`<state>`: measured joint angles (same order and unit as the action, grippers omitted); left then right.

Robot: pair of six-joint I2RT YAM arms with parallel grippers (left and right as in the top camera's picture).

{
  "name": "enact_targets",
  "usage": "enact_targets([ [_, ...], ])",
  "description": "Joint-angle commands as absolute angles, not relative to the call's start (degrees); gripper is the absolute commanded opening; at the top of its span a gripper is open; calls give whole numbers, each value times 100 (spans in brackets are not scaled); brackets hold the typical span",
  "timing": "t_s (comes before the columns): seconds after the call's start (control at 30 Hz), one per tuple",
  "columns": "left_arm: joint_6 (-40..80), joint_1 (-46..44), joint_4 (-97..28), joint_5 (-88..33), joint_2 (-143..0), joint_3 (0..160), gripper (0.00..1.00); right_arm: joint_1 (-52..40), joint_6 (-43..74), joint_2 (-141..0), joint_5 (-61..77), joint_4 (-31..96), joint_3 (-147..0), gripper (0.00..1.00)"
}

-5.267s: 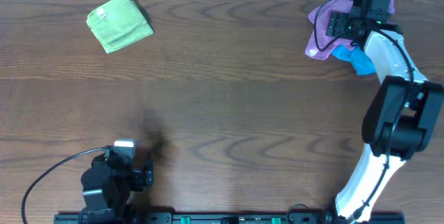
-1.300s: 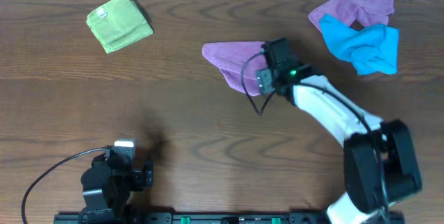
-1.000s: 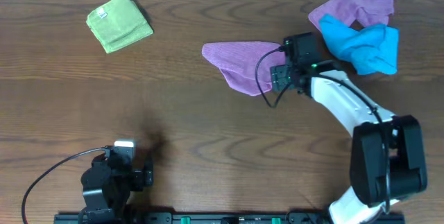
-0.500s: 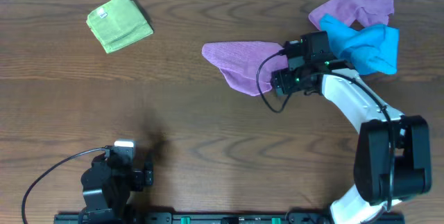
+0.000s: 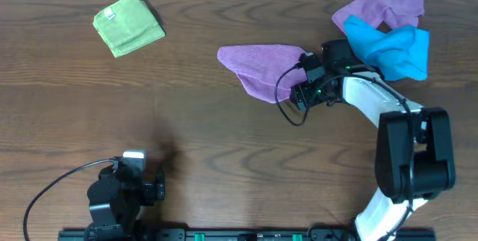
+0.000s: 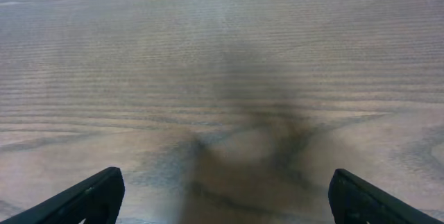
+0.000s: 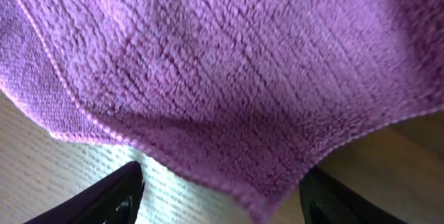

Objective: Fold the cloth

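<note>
The lilac-purple cloth (image 5: pixel 258 66) lies crumpled and roughly triangular on the table's middle back. It fills the right wrist view (image 7: pixel 229 64), with a corner pointing down between my fingers. My right gripper (image 5: pixel 303 86) is at the cloth's right edge, open, its fingers (image 7: pixel 222 186) spread either side of that corner and holding nothing. My left gripper (image 5: pixel 155 185) rests at the front left, open and empty, over bare wood (image 6: pixel 222 182). No white tag shows on the purple cloth.
A second purple cloth (image 5: pixel 377 6) lies at the back right with a bright blue cloth (image 5: pixel 394 47) on top of it. A folded lime-green cloth (image 5: pixel 128 23) sits at the back left. The table is dark wood (image 5: pixel 224 136).
The right gripper brought the purple cloth from the back-right pile to the middle. Over the last second it stayed at the cloth's right edge. The cloth stayed put.
</note>
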<state>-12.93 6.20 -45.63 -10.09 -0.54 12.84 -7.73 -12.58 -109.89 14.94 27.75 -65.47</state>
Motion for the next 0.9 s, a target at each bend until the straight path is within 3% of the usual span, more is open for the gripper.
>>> enact_targets([
  [0.0, -1374, 593, -4775, -947, -21, 1070, 95, -731, -1339, -11015, 1586, 2689, -6536, 72],
  [0.2, -1372, 593, -4775, -947, -21, 1070, 95, -731, -1339, -11015, 1511, 2775, -6545, 70],
  [0.5, -1372, 593, -4775, -947, -21, 1070, 95, -845, -1518, -10543, 272, 3203, -6696, 73],
  [0.87, -1374, 593, -4775, -947, -21, 1070, 95, -871, -2049, -10377, 425, 2853, -6702, 75],
])
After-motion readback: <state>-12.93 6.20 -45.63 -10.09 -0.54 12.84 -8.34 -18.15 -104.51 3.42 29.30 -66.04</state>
